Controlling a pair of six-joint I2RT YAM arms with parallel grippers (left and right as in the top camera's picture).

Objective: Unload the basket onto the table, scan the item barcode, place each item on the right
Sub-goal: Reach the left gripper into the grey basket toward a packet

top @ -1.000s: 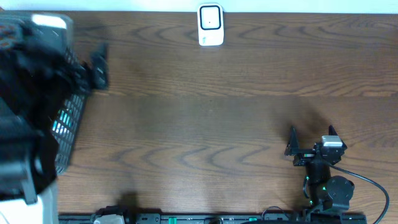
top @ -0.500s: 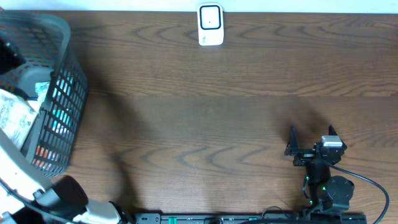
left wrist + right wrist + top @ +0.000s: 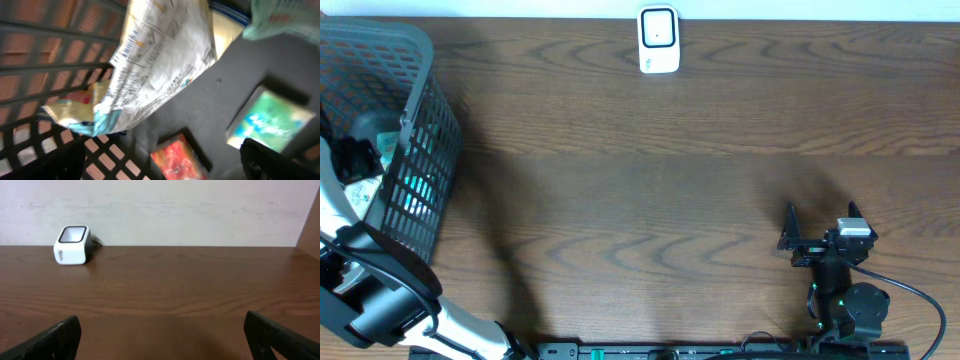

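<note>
The white barcode scanner (image 3: 658,40) stands at the table's far edge, and it also shows far left in the right wrist view as the scanner (image 3: 72,245). Items lie in the grey mesh basket (image 3: 425,160) at the left. In the left wrist view a crinkled white packet (image 3: 160,65) with fine print lies beside a red packet (image 3: 182,160) and a green packet (image 3: 270,120). My left gripper (image 3: 162,167) hangs open above them inside the basket, holding nothing. My right gripper (image 3: 820,225) rests open near the front right, with bare table between its fingers (image 3: 282,337).
The basket's dark lattice wall (image 3: 45,75) closes in the left side of the left wrist view. My left arm (image 3: 370,300) comes in from the front-left corner. A pale wall (image 3: 160,210) runs behind the table.
My left arm has swung down into the basket towards the front left, uncovering the basket and its packets. The right arm and the scanner have not moved.
</note>
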